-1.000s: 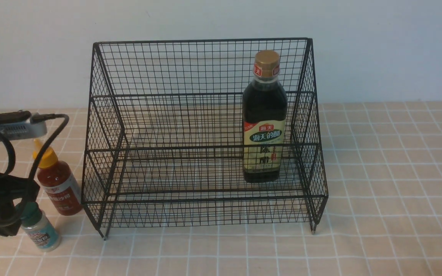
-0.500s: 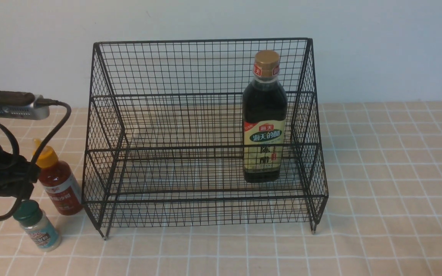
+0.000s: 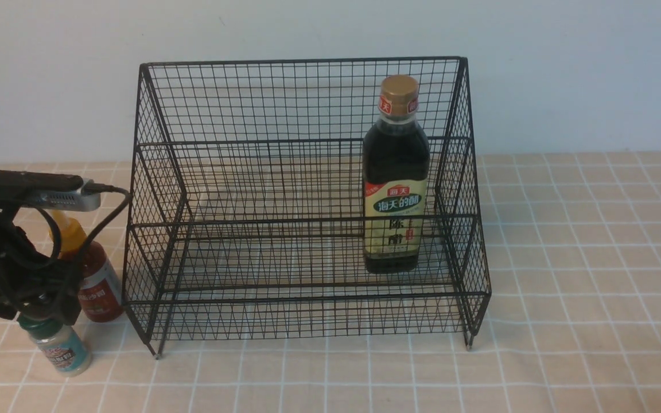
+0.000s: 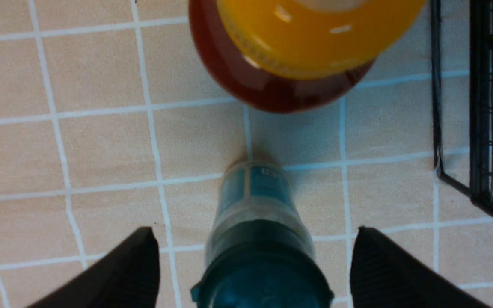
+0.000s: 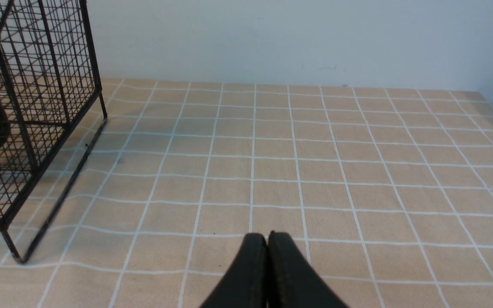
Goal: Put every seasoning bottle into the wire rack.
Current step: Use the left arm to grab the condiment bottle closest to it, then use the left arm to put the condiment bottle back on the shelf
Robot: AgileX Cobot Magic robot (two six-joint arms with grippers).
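The black wire rack (image 3: 307, 143) stands mid-table. The tall dark vinegar bottle (image 3: 395, 178) stands upright on its lower tier at the right. The red sauce bottle (image 3: 96, 281) with the yellow cap stands on the cloth left of the rack, and also shows in the left wrist view (image 4: 298, 51). The small clear shaker (image 3: 58, 347) with the green lid stands in front of the red bottle. My left gripper (image 4: 253, 239) is open, directly above the shaker (image 4: 257, 222), one jaw on each side of its lid, not touching. My right gripper (image 5: 267, 237) is shut and empty, out of the front view.
The checked cloth (image 3: 583, 258) covers the table. The rack's front left leg (image 3: 155, 353) stands close to the shaker and the red bottle. The rack's corner (image 4: 482, 128) shows in the left wrist view, and its side (image 5: 28, 128) in the right wrist view.
My left arm rose away from the shaker, then came back down and slightly right, over the shaker's lid. The bottles and the rack have not moved.
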